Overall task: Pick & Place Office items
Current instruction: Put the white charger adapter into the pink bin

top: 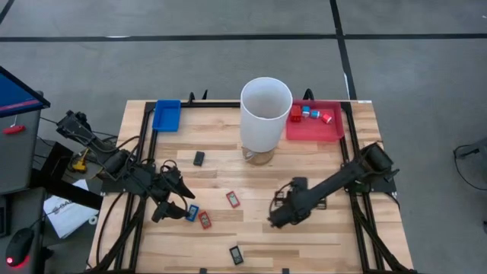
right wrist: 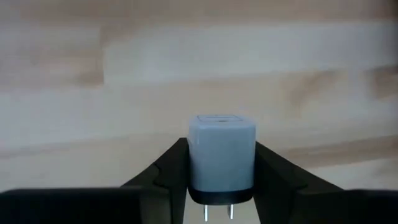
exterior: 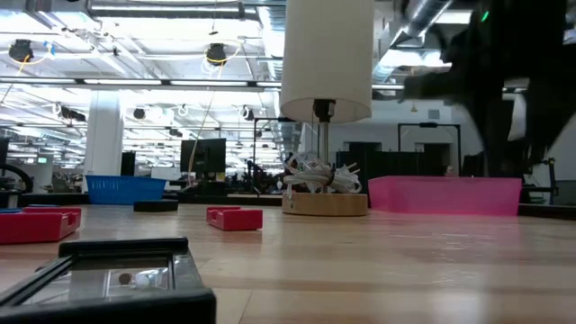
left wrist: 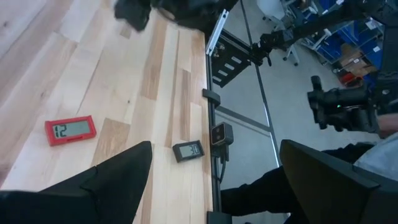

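My right gripper (top: 276, 218) (right wrist: 222, 155) hangs over the table's near middle, pointing steeply down. It is shut on a pale blue-white cube (right wrist: 222, 149) with two metal prongs. My left gripper (top: 177, 195) (left wrist: 211, 186) waits open at the near left, beside a blue item (top: 192, 212) and a red item (top: 205, 220). Lying flat on the wood are another red item (top: 233, 199) (left wrist: 70, 129) and two black items (top: 199, 158) (top: 237, 254) (left wrist: 188, 150). Red and blue-white cube bits (top: 310, 113) lie in the red tray (top: 335, 131). My right gripper pinches the cube by two opposite side faces (right wrist: 198, 163), one finger (right wrist: 165, 171) on each. The fingers come from above, slanting steeply down. The cube's prongs (right wrist: 217, 211) point back toward the wrist and its plain end faces the tabletop. It no longer touches the wood.
A tall white cylinder (top: 266, 113) on a round wooden base (exterior: 324, 203) stands at the far middle. It stands between a blue tray (top: 167, 114) at the far left and the red tray at the far right. A red item lies between the two grippers.
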Controlling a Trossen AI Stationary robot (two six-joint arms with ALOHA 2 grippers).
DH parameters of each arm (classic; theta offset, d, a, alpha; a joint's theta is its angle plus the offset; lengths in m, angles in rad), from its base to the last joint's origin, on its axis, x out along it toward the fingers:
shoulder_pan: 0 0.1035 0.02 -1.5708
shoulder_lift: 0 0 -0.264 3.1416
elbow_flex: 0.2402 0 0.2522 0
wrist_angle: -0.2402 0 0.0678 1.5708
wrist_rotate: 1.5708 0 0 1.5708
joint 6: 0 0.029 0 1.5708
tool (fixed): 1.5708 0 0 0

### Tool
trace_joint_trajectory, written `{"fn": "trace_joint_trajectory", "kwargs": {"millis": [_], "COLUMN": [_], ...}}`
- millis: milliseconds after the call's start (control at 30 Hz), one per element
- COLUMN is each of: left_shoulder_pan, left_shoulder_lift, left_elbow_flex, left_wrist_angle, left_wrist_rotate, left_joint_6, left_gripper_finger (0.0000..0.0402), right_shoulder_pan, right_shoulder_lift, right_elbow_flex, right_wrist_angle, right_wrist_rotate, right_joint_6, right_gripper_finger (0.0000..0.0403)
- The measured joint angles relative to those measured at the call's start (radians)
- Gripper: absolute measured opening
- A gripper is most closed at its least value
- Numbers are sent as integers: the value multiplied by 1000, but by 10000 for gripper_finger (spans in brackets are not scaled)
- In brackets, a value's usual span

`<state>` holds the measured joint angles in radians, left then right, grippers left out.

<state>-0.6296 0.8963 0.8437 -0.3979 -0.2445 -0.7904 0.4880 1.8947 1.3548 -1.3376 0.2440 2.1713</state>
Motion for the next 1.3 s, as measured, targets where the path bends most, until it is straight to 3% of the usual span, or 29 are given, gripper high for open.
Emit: {"fn": "trace_joint_trajectory", "kwargs": {"millis": [200,433,567,700,800,933,1033,1200,1300], "left_shoulder_pan": [5,1,3,20,32,48,61,65,65], "left_shoulder_lift": [0,0,0,0,0,0,0,0,0], "left_elbow_flex": [0,0,0,0,0,0,0,0,0], "left_wrist_angle": [3,17,17,17,18,19,23,45,49], "left_wrist_rotate": [-20,-45,-47,-49,-53,-53,-52,-52,-62], "left_joint_6": [-1,-33,-29,-29,-30,-30,-35,-37,-39], "left_gripper_finger": [351,351,351,351,351,351,351,351,351], "right_shoulder_pan": [-79,-268,-439,-660,-843,-1072,-1201,-1326,-1344], "right_shoulder_lift": [-170,-573,-831,-984,-1003,-953,-881,-746,-663], "right_elbow_flex": [-47,-368,-542,-617,-620,-621,-621,-615,-578], "right_wrist_angle": [-121,-103,50,239,295,448,526,620,623], "right_wrist_rotate": [132,289,332,326,312,181,122,46,63], "right_joint_6": [18,-19,-223,-536,-728,-1032,-1162,-1271,-1281], "right_gripper_finger": [124,124,124,124,124,124,124,124,124]}}
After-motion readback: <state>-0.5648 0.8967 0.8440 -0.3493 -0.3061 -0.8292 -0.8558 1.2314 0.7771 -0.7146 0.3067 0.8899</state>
